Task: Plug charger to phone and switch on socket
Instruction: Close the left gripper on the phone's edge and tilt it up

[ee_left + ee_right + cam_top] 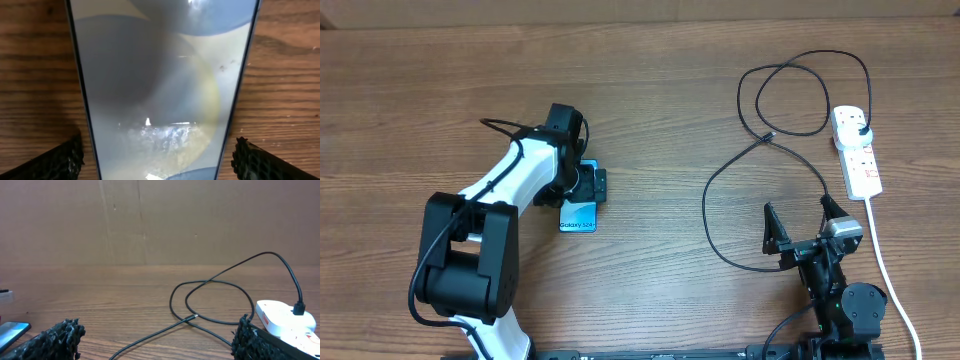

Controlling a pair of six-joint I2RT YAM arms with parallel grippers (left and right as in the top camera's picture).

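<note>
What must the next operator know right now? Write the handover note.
Left gripper: jaws open, straddling the phone, not gripping it.
Right gripper: jaws open, empty.
Charger: plugged into the socket; its connector tip lies loose on the table, far from the phone.
Done: nothing on the phone side; whether the socket is on cannot be told.
Left: carry the tip to the phone, plug it in, switch the socket on.

A brown wood-grain table carries everything. Left of centre lies the phone, flat, screen up and lit pale blue. In the upper right the white socket lies lengthwise, its thick white cord trailing to the lower right edge. The black charger cable sprawls in loose loops across the right half, its plug seated in the socket's upper end.
</note>
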